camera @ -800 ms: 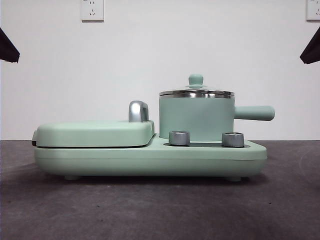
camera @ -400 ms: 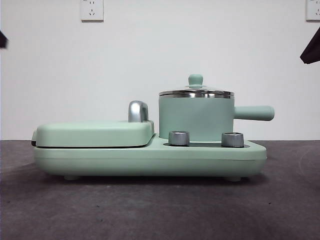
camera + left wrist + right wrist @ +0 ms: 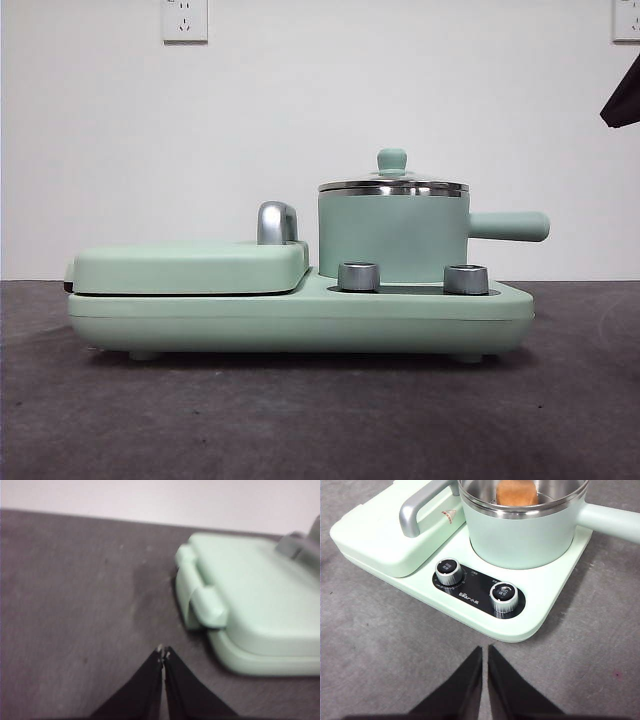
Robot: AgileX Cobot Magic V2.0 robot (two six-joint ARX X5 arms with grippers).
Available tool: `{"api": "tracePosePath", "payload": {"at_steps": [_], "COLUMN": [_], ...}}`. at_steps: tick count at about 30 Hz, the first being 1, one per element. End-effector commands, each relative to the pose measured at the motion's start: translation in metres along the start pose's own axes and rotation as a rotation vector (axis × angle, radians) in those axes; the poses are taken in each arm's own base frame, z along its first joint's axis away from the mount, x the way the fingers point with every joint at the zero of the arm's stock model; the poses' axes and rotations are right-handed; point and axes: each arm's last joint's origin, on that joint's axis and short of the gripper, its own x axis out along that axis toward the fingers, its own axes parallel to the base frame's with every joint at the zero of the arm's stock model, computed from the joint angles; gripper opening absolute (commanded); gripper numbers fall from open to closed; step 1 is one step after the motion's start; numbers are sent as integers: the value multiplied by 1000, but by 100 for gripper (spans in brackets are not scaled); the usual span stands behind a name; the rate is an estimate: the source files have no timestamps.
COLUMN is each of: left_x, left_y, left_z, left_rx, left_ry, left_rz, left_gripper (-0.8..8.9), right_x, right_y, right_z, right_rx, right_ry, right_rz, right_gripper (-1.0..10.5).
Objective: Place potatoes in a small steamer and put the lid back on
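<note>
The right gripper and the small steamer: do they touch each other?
Apart. In the right wrist view the right gripper hangs over bare table, with the appliance's base and knobs between it and the small steamer.

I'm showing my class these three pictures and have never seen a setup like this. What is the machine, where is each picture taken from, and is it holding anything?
It is a two-armed table robot. One picture looks level across the dark table; the others come from cameras on each wrist. A mint-green cooking appliance carries a mint-green cylindrical pot under a round glass lid with a green knob. An orange-brown potato shows inside. Beside it lies a flat hinged grill cover. The left gripper and right gripper both have their black fingers closed, holding nothing.
</note>
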Motion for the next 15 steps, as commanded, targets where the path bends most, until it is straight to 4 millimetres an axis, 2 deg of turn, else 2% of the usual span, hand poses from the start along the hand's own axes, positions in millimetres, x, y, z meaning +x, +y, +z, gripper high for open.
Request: {"api": "tracePosePath", "payload": {"at_steps": [1,15], "left_x": [4,6], "left_y": [2,4], "left_z": [-8,-11], "left_rx": [-11,-14], "left_ry": [-32,-28], "left_rz": [10,18], "left_gripper": [6,6], "right_x": [-1,-1], "right_y": [1,1], "right_z": [3,3], "right_rx": [1,1], "right_ry": [-14,-14], "right_rz": [5,5], "right_gripper": [14,14]}}
